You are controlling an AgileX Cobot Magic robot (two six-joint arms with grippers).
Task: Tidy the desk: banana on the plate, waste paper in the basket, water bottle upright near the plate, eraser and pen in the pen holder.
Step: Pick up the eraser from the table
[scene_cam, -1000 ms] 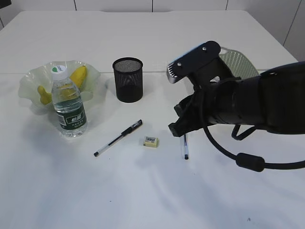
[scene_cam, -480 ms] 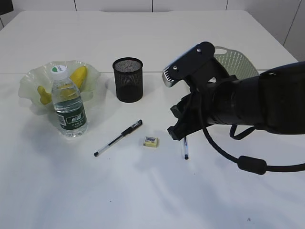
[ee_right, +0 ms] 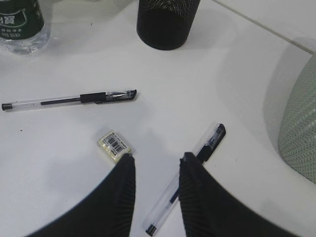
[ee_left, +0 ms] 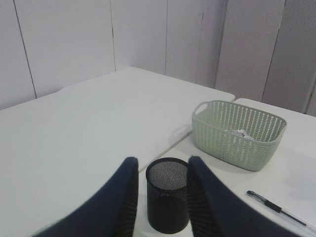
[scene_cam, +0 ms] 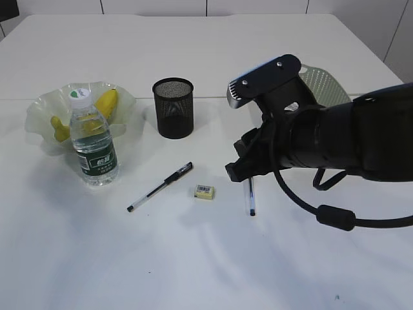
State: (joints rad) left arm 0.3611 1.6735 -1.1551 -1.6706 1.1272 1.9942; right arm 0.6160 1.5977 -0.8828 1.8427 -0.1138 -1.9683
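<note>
Fingers on my right gripper [ee_right: 154,160] are standing parted and grasping nothing, hovering over the table [scene_cam: 193,271]. I am looking at the risks from biggest thing down. The basket [ee_left: 239,133], at two o'clock from the pen holder [scene_cam: 173,108], is already holding the paper. The bottle [scene_cam: 92,139] is standing at the plate [scene_cam: 39,113] with the banana [scene_cam: 106,102] on it. One pen [ee_right: 185,180] is lying slantwise under my right fingers; closing off-centre could be rolling it away. A second pen [scene_cam: 160,186] is lying at nine o'clock of the eraser [ee_right: 114,145], which a stray finger could be nudging. My left gripper [ee_left: 160,170] is parted, empty, well away from the holder.
</note>
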